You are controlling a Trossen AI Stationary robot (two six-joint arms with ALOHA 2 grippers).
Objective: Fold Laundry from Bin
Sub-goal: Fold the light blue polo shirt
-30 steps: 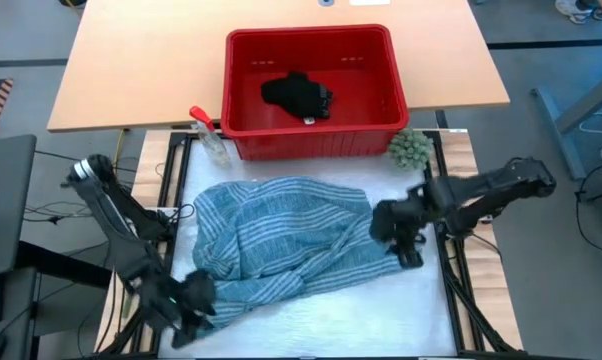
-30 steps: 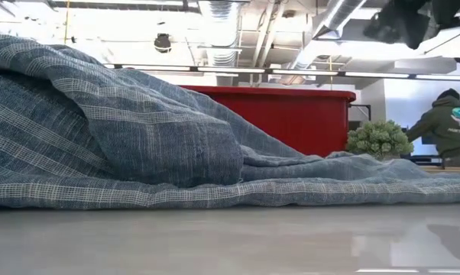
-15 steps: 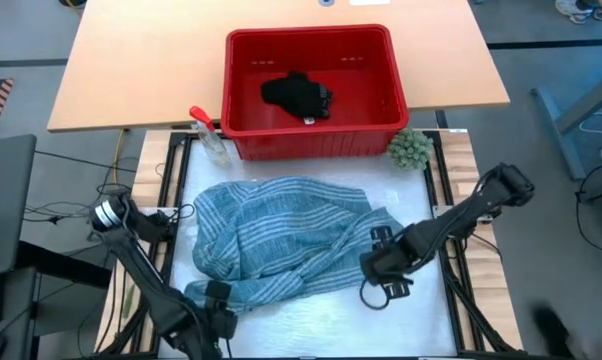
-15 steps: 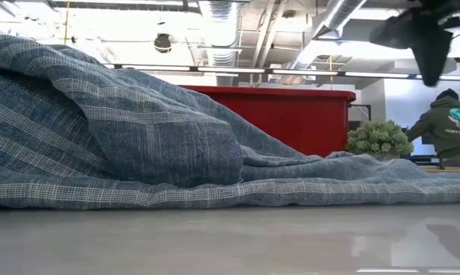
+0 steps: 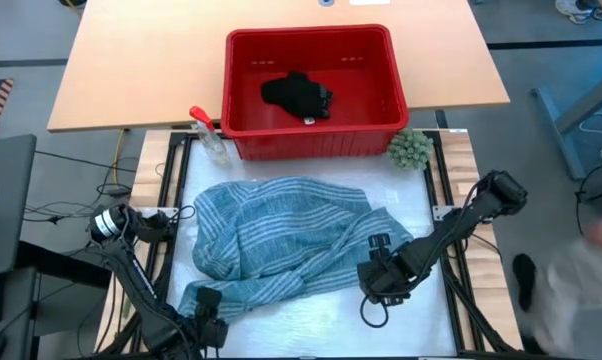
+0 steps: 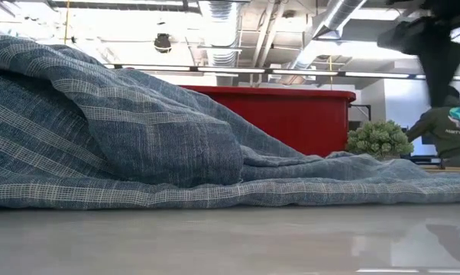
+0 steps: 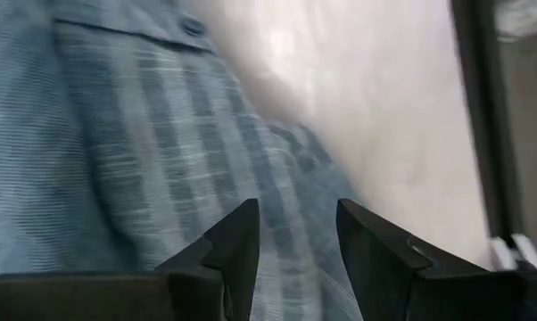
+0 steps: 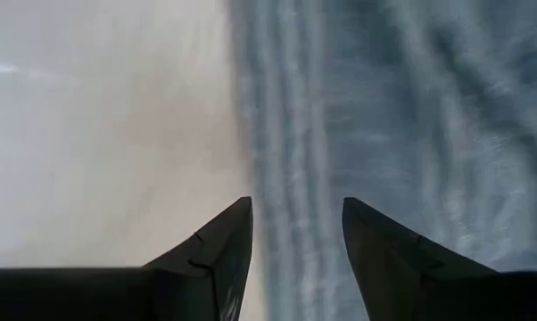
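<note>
that crumpled blue-white striped cotton shirt (image 5: 281, 235) looks light and floppy, best pinched at its six o'clock hem, where left gripper (image 7: 295, 241) and right gripper (image 8: 295, 236) hover, jaws part-open, empty.

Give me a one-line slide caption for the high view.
Both grippers, left and right, open over the striped shirt edges; a black piece remains in the red bin.

Bare table (image 5: 311, 320) beside striped shirt (image 5: 281, 235)
</note>
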